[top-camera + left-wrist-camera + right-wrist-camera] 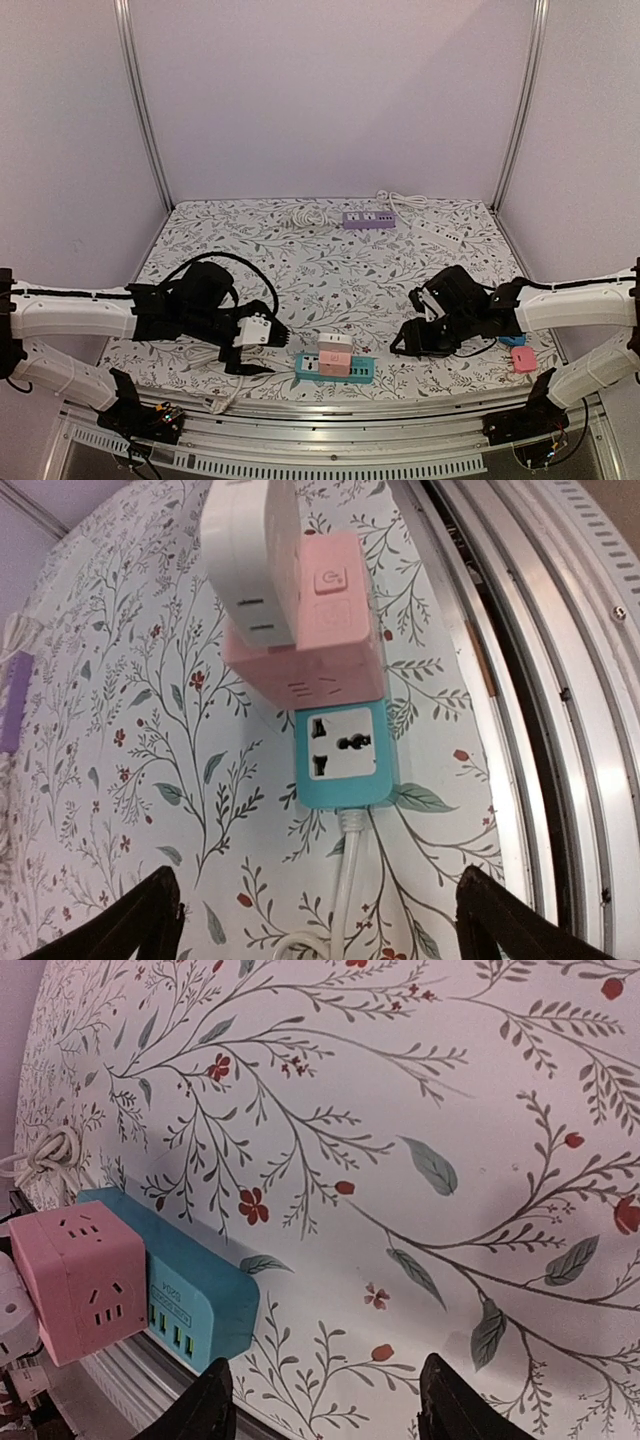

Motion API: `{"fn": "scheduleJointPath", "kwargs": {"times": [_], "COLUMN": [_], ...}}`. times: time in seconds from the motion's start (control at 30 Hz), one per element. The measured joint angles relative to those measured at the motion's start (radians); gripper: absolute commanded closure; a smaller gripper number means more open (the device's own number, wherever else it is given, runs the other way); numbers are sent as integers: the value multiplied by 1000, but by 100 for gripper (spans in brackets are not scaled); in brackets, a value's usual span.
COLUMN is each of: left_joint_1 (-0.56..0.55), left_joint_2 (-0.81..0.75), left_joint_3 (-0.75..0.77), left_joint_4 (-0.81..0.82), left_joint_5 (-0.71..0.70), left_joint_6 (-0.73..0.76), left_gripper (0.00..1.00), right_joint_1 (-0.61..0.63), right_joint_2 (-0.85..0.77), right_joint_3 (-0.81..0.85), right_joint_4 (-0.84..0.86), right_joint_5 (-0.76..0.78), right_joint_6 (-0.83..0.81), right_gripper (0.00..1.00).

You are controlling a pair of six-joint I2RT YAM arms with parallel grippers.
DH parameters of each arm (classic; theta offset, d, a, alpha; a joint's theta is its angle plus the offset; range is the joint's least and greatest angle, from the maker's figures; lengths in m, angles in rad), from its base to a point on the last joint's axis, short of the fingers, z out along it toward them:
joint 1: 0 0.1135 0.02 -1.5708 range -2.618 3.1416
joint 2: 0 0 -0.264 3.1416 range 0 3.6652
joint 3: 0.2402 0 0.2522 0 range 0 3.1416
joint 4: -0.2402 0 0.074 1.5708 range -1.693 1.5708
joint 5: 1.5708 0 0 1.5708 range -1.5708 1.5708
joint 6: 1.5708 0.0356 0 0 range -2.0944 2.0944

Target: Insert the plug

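Note:
A teal power strip (335, 369) lies near the table's front edge. A pink cube adapter (333, 359) stands on it, with a white plug (335, 341) on top of the cube. In the left wrist view the strip's free socket (345, 742) faces up, below the pink cube (318, 630) and the white plug (250, 560). My left gripper (268, 348) (320, 920) is open just left of the strip, over its white cable (348, 865). My right gripper (404, 336) (330, 1405) is open to the strip's right, holding nothing. The strip's USB end (195, 1295) and the cube (80, 1280) lie to its left.
A purple power strip (368, 219), a coiled white cable (310, 213) and a white power strip (440, 234) lie at the back. A pink adapter (524, 359) and a small blue item (512, 341) sit at the front right. A metal rail (330, 408) borders the front edge.

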Motion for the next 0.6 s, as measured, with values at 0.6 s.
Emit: {"fn": "scheduleJointPath", "kwargs": {"times": [0.6], "left_joint_1": [2], "left_joint_2": [-66], "left_joint_3": [-55], "left_joint_4": [-134], "left_joint_5": [-100], "left_joint_6": [25], "left_gripper": [4], "right_joint_1": [87], "right_joint_2": [486], "right_joint_3": [169], "right_joint_4": [467], "right_joint_5": [-239], "right_joint_6": [237], "right_gripper": [70]}}
